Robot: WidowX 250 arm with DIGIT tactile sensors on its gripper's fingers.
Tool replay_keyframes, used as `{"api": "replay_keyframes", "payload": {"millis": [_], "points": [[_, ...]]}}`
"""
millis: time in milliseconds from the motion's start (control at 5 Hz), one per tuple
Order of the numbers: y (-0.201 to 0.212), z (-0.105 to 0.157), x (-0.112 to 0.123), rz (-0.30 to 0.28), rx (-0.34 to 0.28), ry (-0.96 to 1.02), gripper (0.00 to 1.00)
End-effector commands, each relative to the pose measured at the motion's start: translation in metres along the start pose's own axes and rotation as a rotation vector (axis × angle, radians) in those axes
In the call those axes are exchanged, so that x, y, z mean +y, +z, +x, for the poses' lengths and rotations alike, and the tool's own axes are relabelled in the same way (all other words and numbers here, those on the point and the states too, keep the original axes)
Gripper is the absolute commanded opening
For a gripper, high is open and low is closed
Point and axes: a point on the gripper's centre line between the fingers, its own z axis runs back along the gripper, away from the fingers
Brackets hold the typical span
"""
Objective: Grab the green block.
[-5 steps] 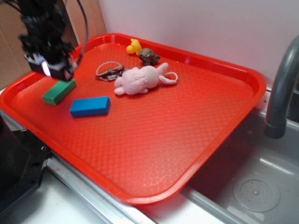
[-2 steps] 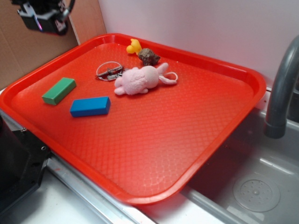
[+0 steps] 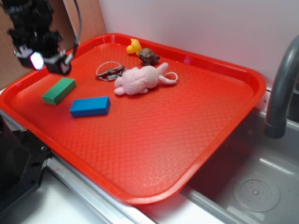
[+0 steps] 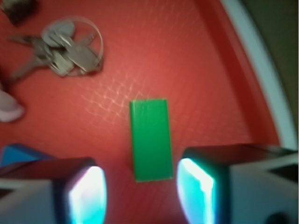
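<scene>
**Gripper poised over the green block, jaws apart**

Here we are above the red tray (image 3: 196,140), and the gripper (image 3: 44,63) hangs in the air near the tray's nine o'clock corner, clear of the surface. The wrist view tells the story: two fingers (image 4: 86,196) stand wide apart, glowing pale cyan on their inner faces, with nothing between them but tray floor and the near end of the block.

The green block (image 3: 59,90) lies flat on the tray, just below the gripper in the exterior view, at about five o'clock from it. From the wrist camera the green block (image 4: 150,139) runs lengthwise up the frame, its lower end reaching in between the two fingers, closer to the right one. No contact shows.

Just beside it, at four o'clock, sits the blue block (image 3: 90,106), also flat, apart from the green one; a corner of it peeks into the wrist view at far left (image 4: 16,154).

Further back, toward twelve o'clock on the tray, a bunch of keys (image 3: 109,72) on a ring lies next to a pink plush toy (image 3: 139,79). Behind those, by the far rim, a small yellow toy (image 3: 133,46) touches a brown lumpy object (image 3: 149,56). Off the tray at three o'clock, a grey faucet (image 3: 282,88) rises over the sink (image 3: 254,186).
</scene>
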Motion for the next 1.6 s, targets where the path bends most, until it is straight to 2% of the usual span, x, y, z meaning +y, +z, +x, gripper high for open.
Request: {"api": "replay_keyframes", "payload": {"millis": [0, 200, 400, 800, 1000, 1200, 1400], "points": [[-0.043, 0.004, 0.014, -0.001, 0.027, -0.019, 1.0], [-0.059, 0.004, 0.01, -0.005, 0.029, -0.047, 1.0], [-0.057, 0.005, 0.008, -0.012, 0.018, -0.044, 0.0], [-0.042, 0.002, 0.01, 0.013, 0.004, -0.036, 0.0], [-0.011, 0.007, 0.0, 0.003, -0.009, -0.059, 0.0], [0.038, 0.016, -0.018, -0.028, -0.066, -0.082, 0.0], [0.087, 0.027, -0.045, -0.045, -0.082, -0.104, 0.0]]}}
